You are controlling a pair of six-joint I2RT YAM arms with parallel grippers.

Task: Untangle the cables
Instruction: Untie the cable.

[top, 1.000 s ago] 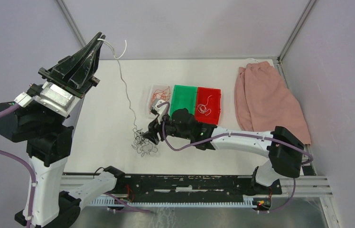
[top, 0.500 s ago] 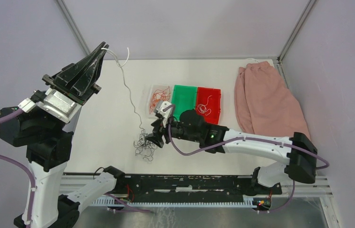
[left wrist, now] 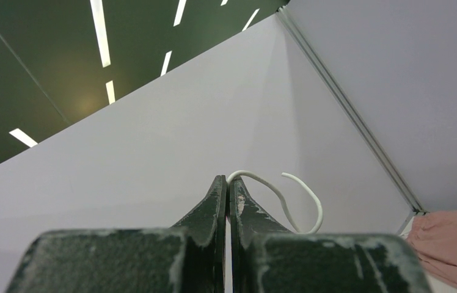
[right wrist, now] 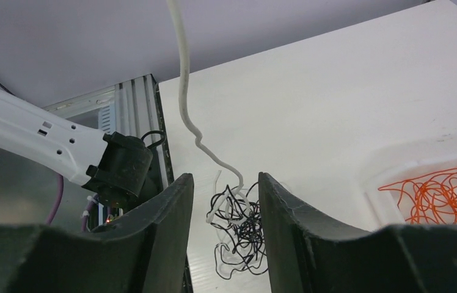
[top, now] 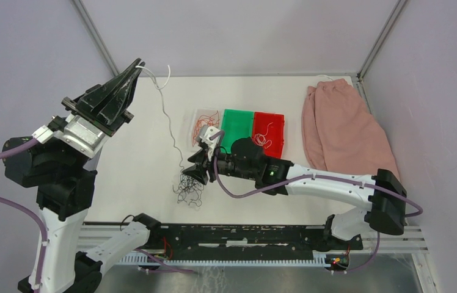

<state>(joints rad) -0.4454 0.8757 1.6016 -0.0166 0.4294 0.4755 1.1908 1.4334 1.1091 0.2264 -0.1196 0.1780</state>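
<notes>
Your left gripper (top: 139, 63) pinched the white cable (top: 166, 116) aloft, jaws closed; your right gripper (top: 194, 173) stood half-parted, empty, beside the cable clump (top: 188, 188).

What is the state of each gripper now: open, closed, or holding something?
Left gripper: closed on the white cable, lifted high.
Right gripper: open, holding nothing, by the clump of cables.
</notes>
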